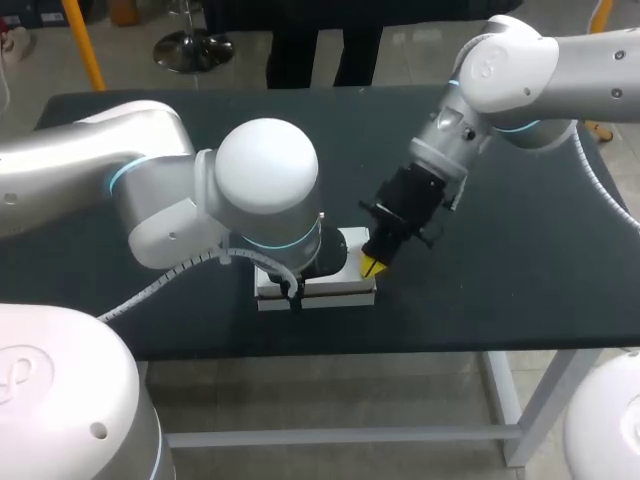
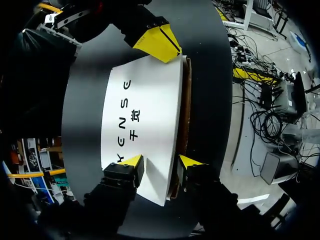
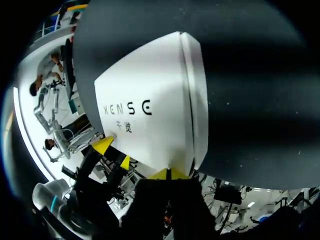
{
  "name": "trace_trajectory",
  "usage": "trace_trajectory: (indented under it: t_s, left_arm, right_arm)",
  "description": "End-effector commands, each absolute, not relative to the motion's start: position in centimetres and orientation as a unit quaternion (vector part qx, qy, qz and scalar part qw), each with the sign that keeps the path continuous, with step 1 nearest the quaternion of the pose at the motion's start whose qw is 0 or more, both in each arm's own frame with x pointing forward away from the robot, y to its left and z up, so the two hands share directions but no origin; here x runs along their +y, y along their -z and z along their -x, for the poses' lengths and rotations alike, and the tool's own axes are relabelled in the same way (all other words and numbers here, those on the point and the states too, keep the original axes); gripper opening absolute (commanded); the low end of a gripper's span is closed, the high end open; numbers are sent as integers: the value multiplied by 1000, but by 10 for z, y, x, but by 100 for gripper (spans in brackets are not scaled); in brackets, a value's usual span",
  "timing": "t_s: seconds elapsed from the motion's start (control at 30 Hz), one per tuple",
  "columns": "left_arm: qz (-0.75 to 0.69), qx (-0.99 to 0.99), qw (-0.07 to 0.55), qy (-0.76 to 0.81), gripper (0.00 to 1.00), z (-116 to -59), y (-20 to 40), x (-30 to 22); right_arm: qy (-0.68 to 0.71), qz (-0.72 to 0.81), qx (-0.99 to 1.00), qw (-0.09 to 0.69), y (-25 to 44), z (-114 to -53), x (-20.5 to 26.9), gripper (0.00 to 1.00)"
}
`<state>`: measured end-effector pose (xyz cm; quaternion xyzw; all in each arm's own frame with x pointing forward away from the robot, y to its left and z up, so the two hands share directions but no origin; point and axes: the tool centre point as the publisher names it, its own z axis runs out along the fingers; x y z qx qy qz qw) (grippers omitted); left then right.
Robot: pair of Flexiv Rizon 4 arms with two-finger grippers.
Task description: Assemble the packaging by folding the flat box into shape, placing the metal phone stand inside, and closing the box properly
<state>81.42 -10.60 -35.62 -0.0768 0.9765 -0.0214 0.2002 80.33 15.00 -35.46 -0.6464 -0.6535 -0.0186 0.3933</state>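
Left gripper (image 2: 161, 162), fingers apart, sits over the white box (image 2: 145, 110). Right gripper (image 3: 167, 174), fingers together, should press its open edge down evenly.

Dark matte counter (image 1: 520, 250) on a white frame, and lying flat on it is a white box (image 1: 335, 293), sitting close to the counter's front edge, about midway along. Black print runs across the box's upper face, and a narrow white flap lines one long side. From the left wrist view, a brown strip shows along that same side.
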Motion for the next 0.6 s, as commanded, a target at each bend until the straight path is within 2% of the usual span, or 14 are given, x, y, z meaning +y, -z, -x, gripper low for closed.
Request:
trace_trajectory:
  t_s: [0.03, 0.1, 0.17, 0.23, 0.6]
  left_arm:
    - [74, 975, 200, 57, 47, -807, 342, -91]
    - [76, 974, 196, 80, 40, -807, 335, -85]
    - [77, 974, 186, 106, 30, -809, 331, -79]
    - [81, 972, 173, 133, 0, -812, 327, -73]
    - [116, 972, 133, 156, 0, -833, 343, -62]
  right_arm:
    - [18, 646, -654, 394, 356, -805, 151, 0]
    - [17, 646, -654, 394, 356, -805, 151, 0]
    - [17, 646, -654, 393, 356, -805, 152, 0]
    - [17, 647, -654, 392, 355, -805, 152, 0]
    - [17, 648, -655, 389, 355, -805, 155, 0]
